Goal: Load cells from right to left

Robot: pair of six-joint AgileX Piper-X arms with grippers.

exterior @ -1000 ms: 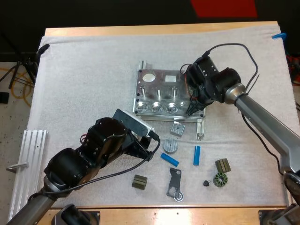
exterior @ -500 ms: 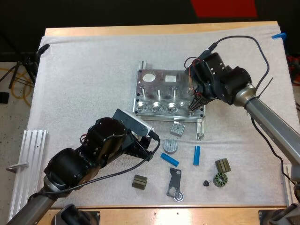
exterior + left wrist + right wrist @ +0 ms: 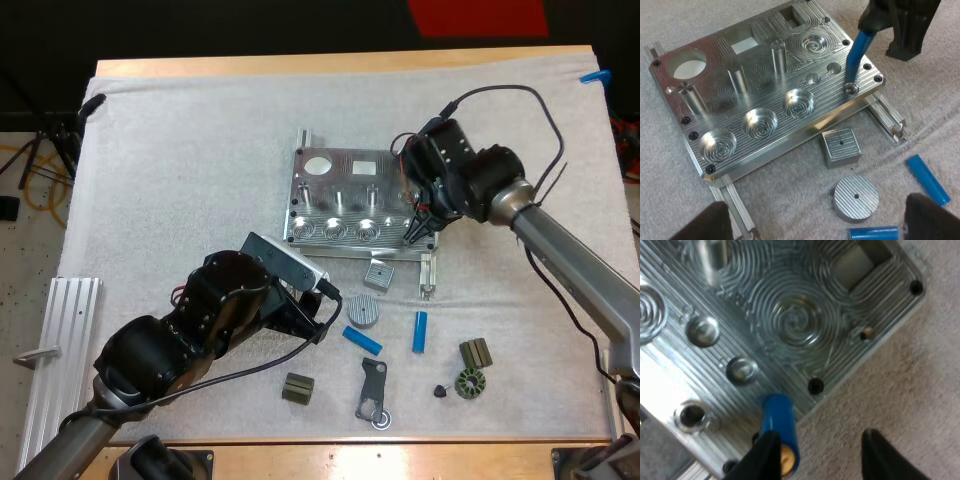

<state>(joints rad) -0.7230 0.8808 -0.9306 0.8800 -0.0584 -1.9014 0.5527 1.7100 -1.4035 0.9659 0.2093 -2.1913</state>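
Right gripper [image 3: 416, 228], right of centre in the high view, stands open around a blue cell's upper end. The cell stands upright, and its lower tip is at the front right corner of the fixture [image 3: 340, 185]. In the right wrist view the tip lies just beside the rimmed hole [image 3: 690, 415], not in it.

Left gripper [image 3: 824, 224], lower left of centre, hangs spread and empty, well apart from that corner; the right arm is far nearer.

On the mat below the fixture:
- square block [image 3: 841, 146]
- ridged disc [image 3: 856, 197]
- one loose cell [image 3: 362, 341]
- second loose cell [image 3: 420, 331]

None stands in the path.
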